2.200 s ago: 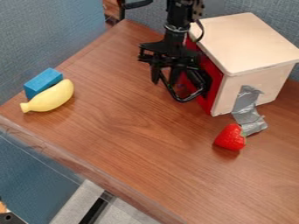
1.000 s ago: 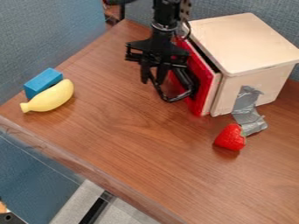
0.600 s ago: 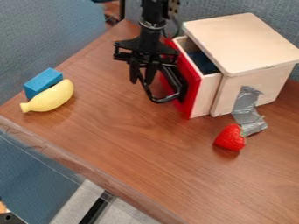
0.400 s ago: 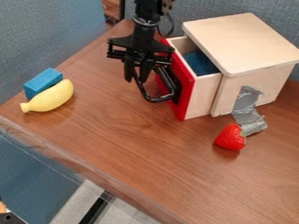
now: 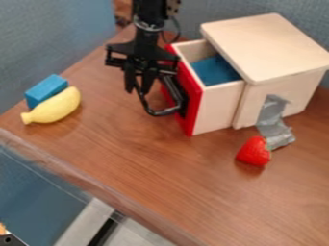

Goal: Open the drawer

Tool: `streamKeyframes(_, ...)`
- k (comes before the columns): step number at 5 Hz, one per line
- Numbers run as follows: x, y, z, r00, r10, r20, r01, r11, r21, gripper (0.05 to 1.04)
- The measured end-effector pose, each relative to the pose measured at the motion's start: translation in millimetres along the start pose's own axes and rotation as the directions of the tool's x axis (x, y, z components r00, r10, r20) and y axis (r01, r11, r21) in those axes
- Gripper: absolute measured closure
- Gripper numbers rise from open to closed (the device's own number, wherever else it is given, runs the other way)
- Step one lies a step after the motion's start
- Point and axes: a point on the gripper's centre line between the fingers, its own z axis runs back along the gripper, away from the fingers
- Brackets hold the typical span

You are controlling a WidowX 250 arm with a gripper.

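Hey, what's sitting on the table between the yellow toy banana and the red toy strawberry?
In the camera view, nothing sits between the yellow toy banana and the red toy strawberry; that stretch is bare brown wooden tabletop.

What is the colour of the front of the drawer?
The drawer front is red, seen best in the camera view.

Text and labels in camera view: I can read none.
Brands in camera view: none legible to me.
Numbers and signs in camera view: none that I can make out.
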Motion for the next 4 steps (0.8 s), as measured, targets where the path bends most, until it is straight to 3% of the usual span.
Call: streamKeyframes(4, -12.1, 20.8, 5.2, 0.999, 0.035, -0.01, -0.034, 0.999, 0.037, 0.836)
